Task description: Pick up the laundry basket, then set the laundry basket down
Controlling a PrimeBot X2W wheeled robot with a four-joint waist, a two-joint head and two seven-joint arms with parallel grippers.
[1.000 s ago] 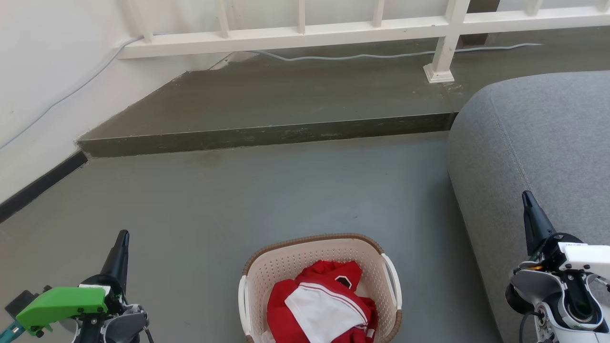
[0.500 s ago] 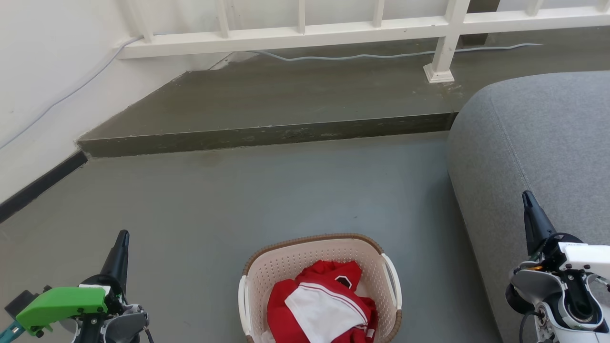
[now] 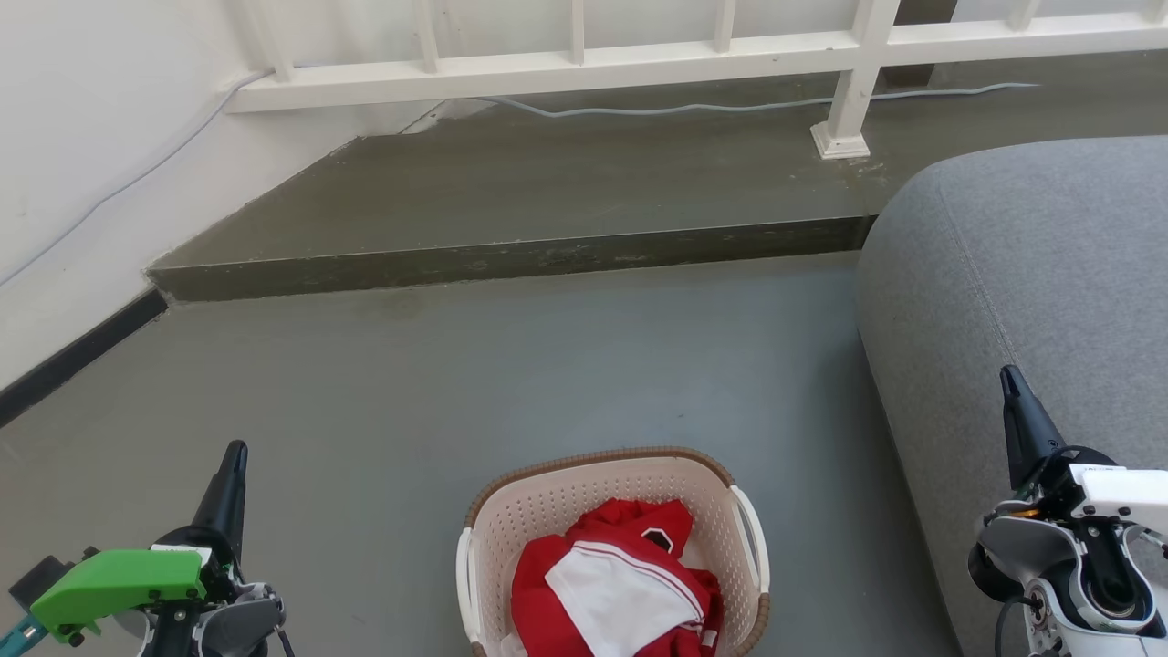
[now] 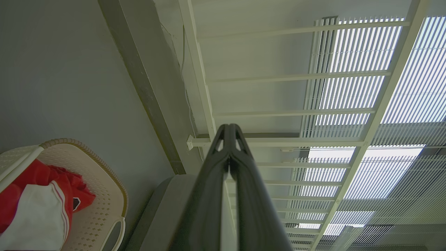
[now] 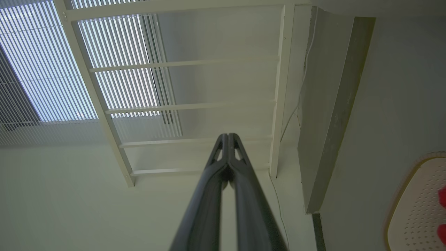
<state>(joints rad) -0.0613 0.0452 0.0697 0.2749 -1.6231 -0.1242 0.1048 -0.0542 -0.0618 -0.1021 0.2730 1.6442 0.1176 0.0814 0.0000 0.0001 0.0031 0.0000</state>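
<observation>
Lowest in the head view, the left gripper sits at the lower left and the right gripper at the lower right. Both have their fingers pressed together and hold nothing, as each wrist view confirms. Between them, at bottom centre, the laundry basket stands on the grey floor with red and white clothes inside. It is well apart from both grippers.

The pickup looks not yet begun. The next move likely calls for spreading the fingers and lowering each arm inward to a white side handle, gripping evenly so the basket lifts level.

Farther up, a grey sofa fills the right side. A raised step and a white railing cross the top.
</observation>
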